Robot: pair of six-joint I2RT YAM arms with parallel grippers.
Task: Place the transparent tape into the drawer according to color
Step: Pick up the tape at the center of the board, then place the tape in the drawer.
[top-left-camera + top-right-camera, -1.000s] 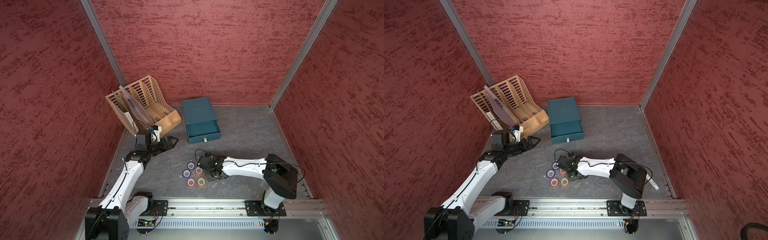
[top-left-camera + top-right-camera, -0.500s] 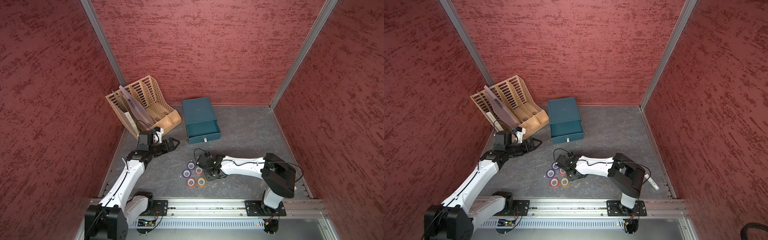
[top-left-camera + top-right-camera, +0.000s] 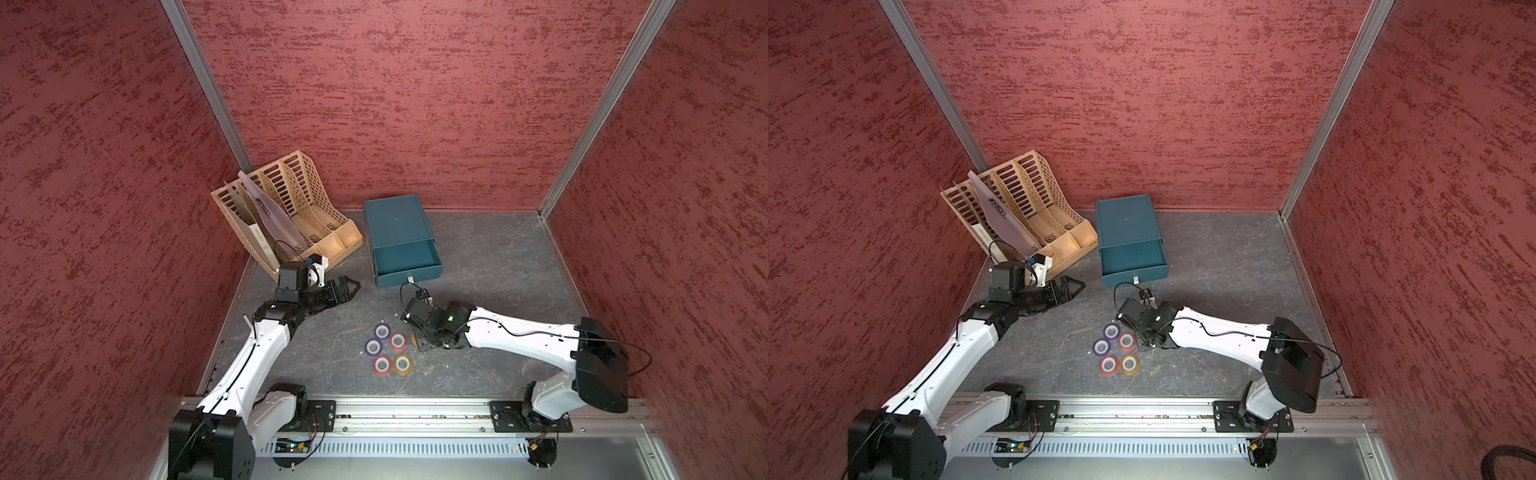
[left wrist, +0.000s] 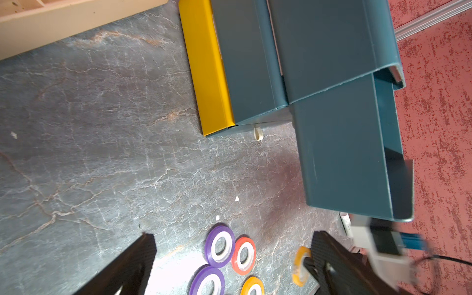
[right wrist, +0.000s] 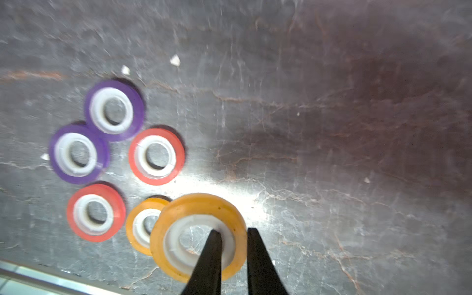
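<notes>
An orange-yellow translucent tape roll (image 5: 199,207) is clamped by the right gripper (image 5: 233,229); the left gripper (image 3: 351,286) is spread. Lettering on the white file (image 3: 257,236), at ten o'clock, is illegible.

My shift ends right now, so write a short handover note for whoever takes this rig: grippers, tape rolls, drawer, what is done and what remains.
Left gripper: open, empty, hovering between the file rack and the drawer unit.
Right gripper: shut on the held orange-yellow roll, one finger through its core and one outside; the roll is roughly flat.
On the table, flat in a cluster: purple rolls and, red rolls and, second orange-yellow roll.
Open drawer: pulled out, no tape seen inside.
Done: first roll gripped.
Left: carry it to the drawer, then sort the other five by colour.
</notes>
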